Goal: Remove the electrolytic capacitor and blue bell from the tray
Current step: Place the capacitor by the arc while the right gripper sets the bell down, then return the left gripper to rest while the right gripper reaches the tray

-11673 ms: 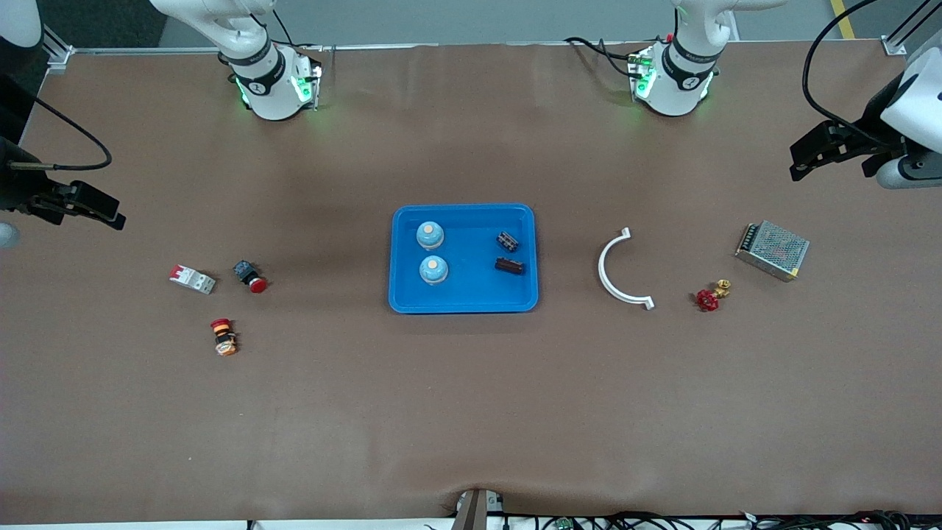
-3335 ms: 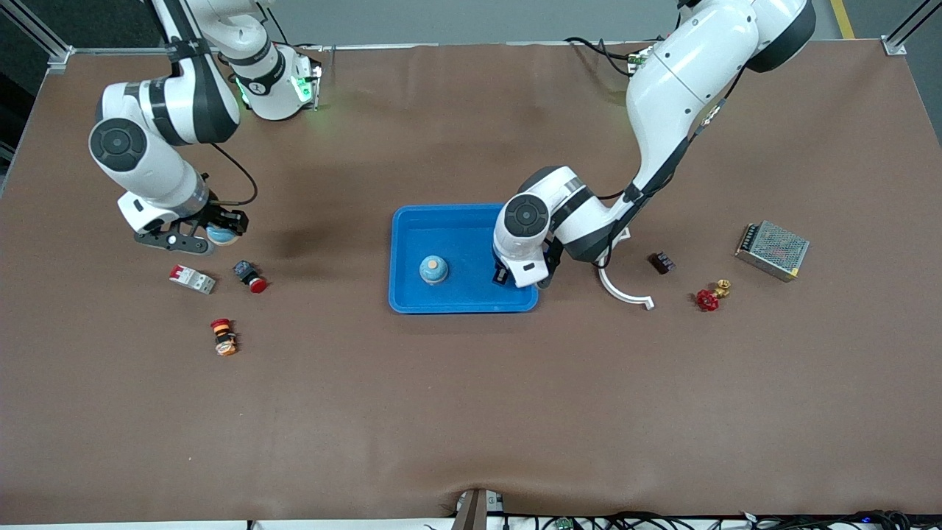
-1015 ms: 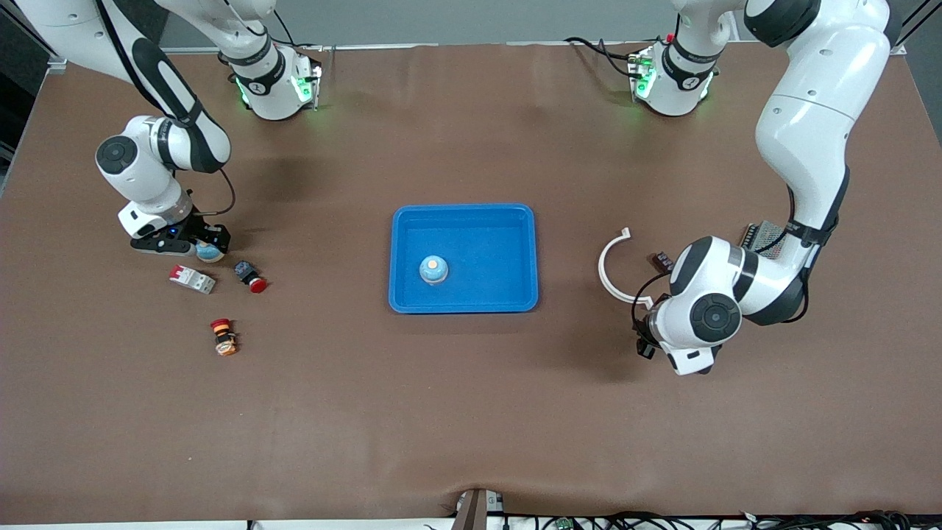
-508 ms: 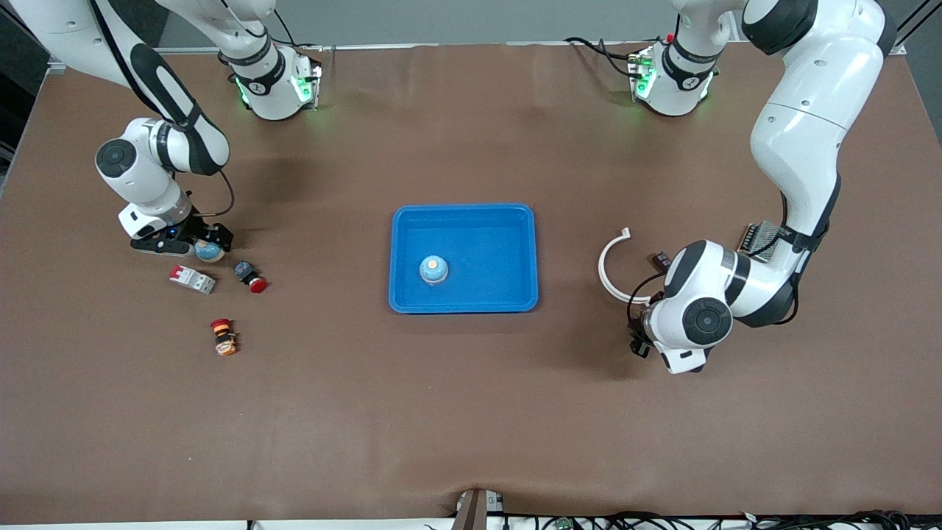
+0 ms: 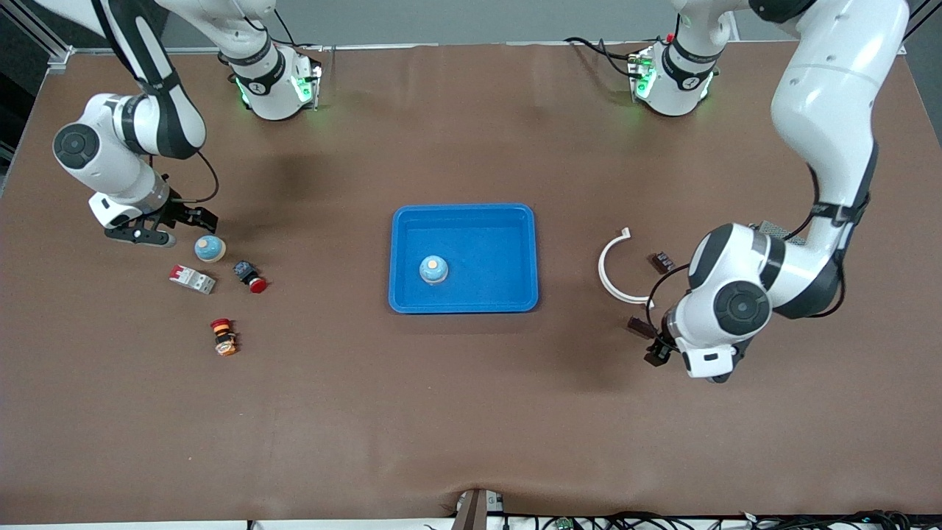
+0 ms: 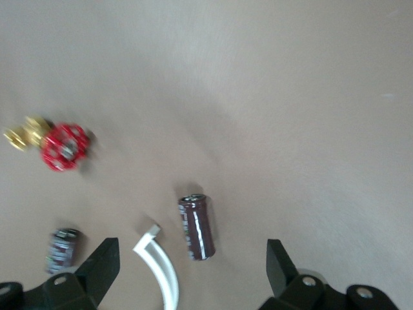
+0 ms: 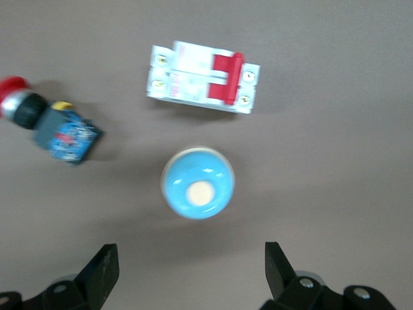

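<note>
Landmark: blue tray (image 5: 463, 215), mid-table.

Right gripper (image 5: 160, 227): up over the table toward the right arm's end from the tray, fingers spread wide, holding nothing. Right wrist view shows both fingertips (image 7: 100, 268) apart with the bell below them.

Bell (image 5: 210, 249), blue dome with cream button: on the table, well apart from the tray toward the right arm's end, free of the gripper. White-and-red circuit breaker (image 5: 192, 279) and blue-bodied red pushbutton (image 5: 249, 276) lie just beside it, both nearer the front camera. A red-and-orange pushbutton (image 5: 223, 336) lies nearer the camera again.

Second bell (image 5: 433, 269): upright in the tray, in the half toward the right arm's end.

White curved bracket (image 5: 614, 274): toward the left arm's end from the tray.

Capacitor (image 5: 638, 326), dark brown cylinder: lying on its side on the table, just off the bracket's nearer tip. Second capacitor (image 5: 663, 261) farther from the camera, beside the bracket. The left wrist view also shows a red-handled brass valve (image 6: 58, 143).

Left gripper (image 5: 666, 346): over the table by the first capacitor, fingers spread, empty.
</note>
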### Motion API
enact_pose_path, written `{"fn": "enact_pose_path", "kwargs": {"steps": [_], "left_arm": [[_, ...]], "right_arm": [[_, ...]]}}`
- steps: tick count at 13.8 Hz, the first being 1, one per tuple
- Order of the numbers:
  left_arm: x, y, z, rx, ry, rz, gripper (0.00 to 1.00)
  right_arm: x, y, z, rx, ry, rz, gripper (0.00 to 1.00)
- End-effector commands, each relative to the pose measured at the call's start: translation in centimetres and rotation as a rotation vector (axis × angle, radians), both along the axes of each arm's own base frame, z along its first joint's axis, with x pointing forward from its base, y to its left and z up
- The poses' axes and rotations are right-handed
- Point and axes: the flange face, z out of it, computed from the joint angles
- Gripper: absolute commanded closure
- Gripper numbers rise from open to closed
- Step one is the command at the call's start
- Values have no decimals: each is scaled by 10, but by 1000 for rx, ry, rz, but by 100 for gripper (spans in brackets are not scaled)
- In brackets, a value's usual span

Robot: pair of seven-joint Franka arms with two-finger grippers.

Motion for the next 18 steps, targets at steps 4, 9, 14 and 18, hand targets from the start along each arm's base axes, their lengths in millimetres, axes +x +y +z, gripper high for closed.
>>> {"fn": "enact_pose_path", "kwargs": {"steps": [4, 9, 14, 18], "left_arm": [[-19, 18, 110, 64, -41, -228, 0], [-43, 22, 179, 70, -39, -376, 0], [-74, 27, 246, 12, -43, -502, 0], [-100, 51, 286, 19, -9, -636, 0]], "right_arm": [[11, 124, 21, -1, -60, -258, 0], [16, 246, 41, 27, -133, -397, 0], [25, 343, 44, 131, -97, -570, 0], [45, 416, 34, 149, -111, -675, 0]]}}
